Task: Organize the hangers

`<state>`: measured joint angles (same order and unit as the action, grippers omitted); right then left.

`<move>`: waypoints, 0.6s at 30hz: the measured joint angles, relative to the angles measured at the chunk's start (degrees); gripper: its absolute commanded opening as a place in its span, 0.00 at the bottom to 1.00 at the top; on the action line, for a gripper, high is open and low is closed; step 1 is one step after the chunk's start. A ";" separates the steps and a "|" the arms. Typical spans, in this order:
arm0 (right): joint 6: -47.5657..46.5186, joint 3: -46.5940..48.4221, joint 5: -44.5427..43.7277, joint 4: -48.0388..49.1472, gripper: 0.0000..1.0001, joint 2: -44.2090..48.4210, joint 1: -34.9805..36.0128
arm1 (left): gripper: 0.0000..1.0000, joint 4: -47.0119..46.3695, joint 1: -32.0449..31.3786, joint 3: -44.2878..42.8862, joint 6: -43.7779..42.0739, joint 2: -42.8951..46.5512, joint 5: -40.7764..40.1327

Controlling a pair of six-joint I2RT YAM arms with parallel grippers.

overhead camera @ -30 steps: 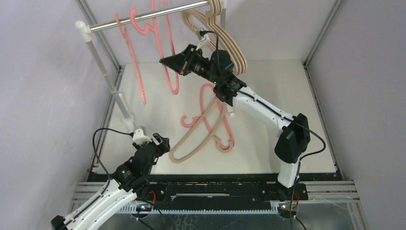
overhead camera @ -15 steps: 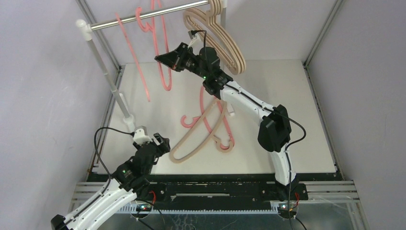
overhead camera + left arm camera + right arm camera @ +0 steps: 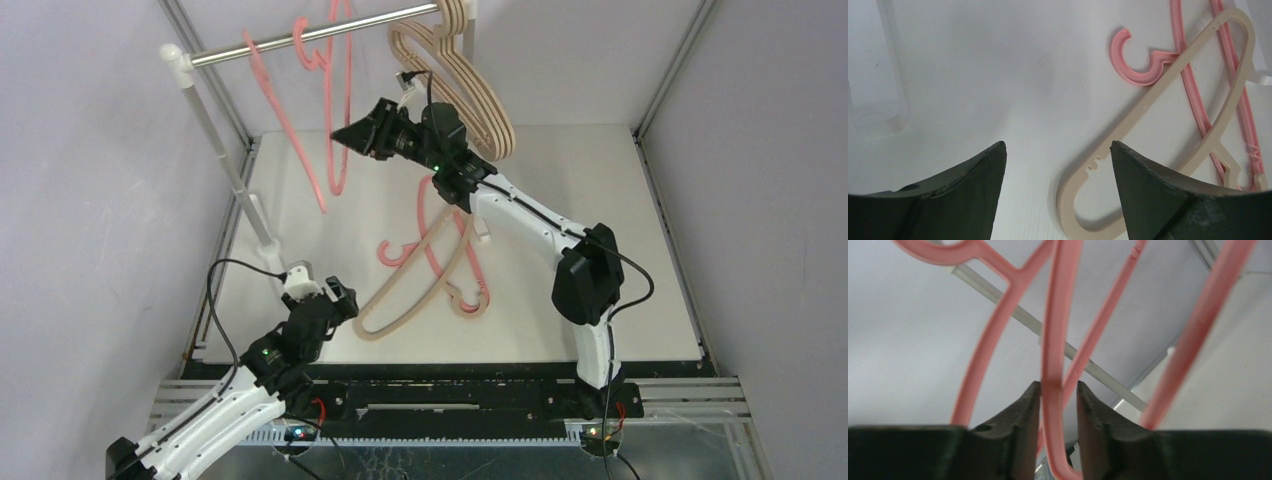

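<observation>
My right gripper is raised near the silver rail. It is opening around the lower bar of a pink hanger; the bar lies against one finger. That hanger's hook sits at the rail. Another pink hanger hangs to its left. Several beige hangers hang at the rail's right end. A beige hanger and a pink hanger lie crossed on the table. My left gripper is open and empty, low over the table, just left of the beige hanger's rounded end.
The rail's white post stands at the table's left edge, its base just beyond my left gripper. Grey walls and metal frame posts close in both sides. My right arm reaches diagonally over the two lying hangers.
My right gripper has moved down, and both hanging pink hangers have swung. The left gripper has barely shifted.
</observation>
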<state>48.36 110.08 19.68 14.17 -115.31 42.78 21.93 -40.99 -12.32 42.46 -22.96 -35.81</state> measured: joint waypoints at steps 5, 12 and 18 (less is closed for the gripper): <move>-3.52 -8.22 -1.18 -4.33 0.68 4.52 0.04 | 0.81 -0.46 0.00 0.00 -0.02 -1.14 0.00; -7.04 -17.16 -3.82 -7.21 0.70 10.95 0.17 | 0.81 -1.55 0.00 0.00 -0.55 -2.56 0.17; -14.97 -22.77 -14.95 -14.82 0.71 21.64 3.69 | 0.79 -4.50 -0.50 -0.07 -3.39 -7.54 2.14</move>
<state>33.39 87.31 4.73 -0.64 -93.67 46.48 17.43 -41.50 -12.38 39.07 -30.50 -33.67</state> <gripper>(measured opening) 0.709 0.799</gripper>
